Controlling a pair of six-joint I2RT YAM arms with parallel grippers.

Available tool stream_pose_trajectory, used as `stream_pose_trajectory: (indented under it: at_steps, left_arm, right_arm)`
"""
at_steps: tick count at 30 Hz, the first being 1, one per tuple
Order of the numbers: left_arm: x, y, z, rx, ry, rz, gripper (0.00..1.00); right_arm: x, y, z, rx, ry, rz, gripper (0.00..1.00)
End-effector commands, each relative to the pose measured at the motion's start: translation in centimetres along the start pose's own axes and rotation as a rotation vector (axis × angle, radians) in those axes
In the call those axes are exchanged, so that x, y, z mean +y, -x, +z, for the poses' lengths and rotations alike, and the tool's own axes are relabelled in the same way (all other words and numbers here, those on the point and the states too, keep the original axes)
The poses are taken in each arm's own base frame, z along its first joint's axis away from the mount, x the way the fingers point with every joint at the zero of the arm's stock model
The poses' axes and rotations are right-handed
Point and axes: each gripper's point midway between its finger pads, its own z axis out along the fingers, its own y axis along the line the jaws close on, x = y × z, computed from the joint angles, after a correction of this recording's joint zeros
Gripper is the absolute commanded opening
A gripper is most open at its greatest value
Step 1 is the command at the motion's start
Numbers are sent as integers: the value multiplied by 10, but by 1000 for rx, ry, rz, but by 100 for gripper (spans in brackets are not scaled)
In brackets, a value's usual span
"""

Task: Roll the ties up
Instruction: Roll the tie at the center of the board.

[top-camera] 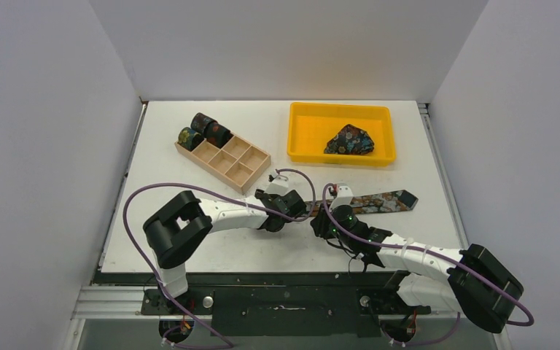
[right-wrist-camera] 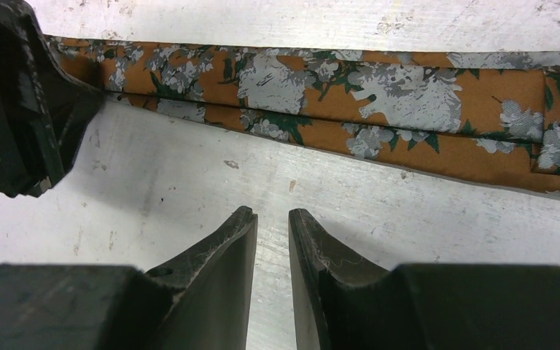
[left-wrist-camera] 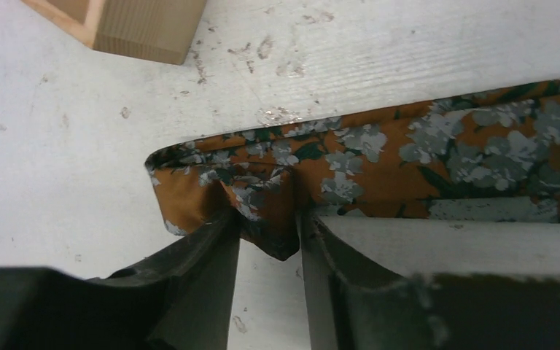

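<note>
While the wooden box [top-camera: 242,172] lay on the bench [top-camera: 262,124] at the far left, three rolled ties [top-camera: 203,131] filled its far-left end, close together. To its right, apart from it, stood the yellow tray [top-camera: 339,109], and a bunched tie [top-camera: 350,140] with a dark floral print lay in its right half.

Nearer the arms, a flat tie [top-camera: 383,202], rust-orange with grey flowers, stretched across the bench, its wide point toward the right. The left hand [top-camera: 289,206] was at its narrow end. A fold of that end sat between the fingers [left-wrist-camera: 211,255] and touched both, but I could not tell whether it was clamped. The right hand [top-camera: 326,222] hung just beside the tie over bare bench, released, its fingers [right-wrist-camera: 233,240] a little apart with nothing between them.
</note>
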Motion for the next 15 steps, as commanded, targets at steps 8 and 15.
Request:
stream_pose_trajectory:
  at_steps: [8, 15]
  left_arm:
    - [-23, 20, -14, -32, -137, -117, 61]
    - [-16, 31, -27, -56, -166, -157, 70]
  right_arm:
    - [3, 13, -1, -51, 17, 34, 25]
    - [5, 16, -3, -53, 22, 32, 26]
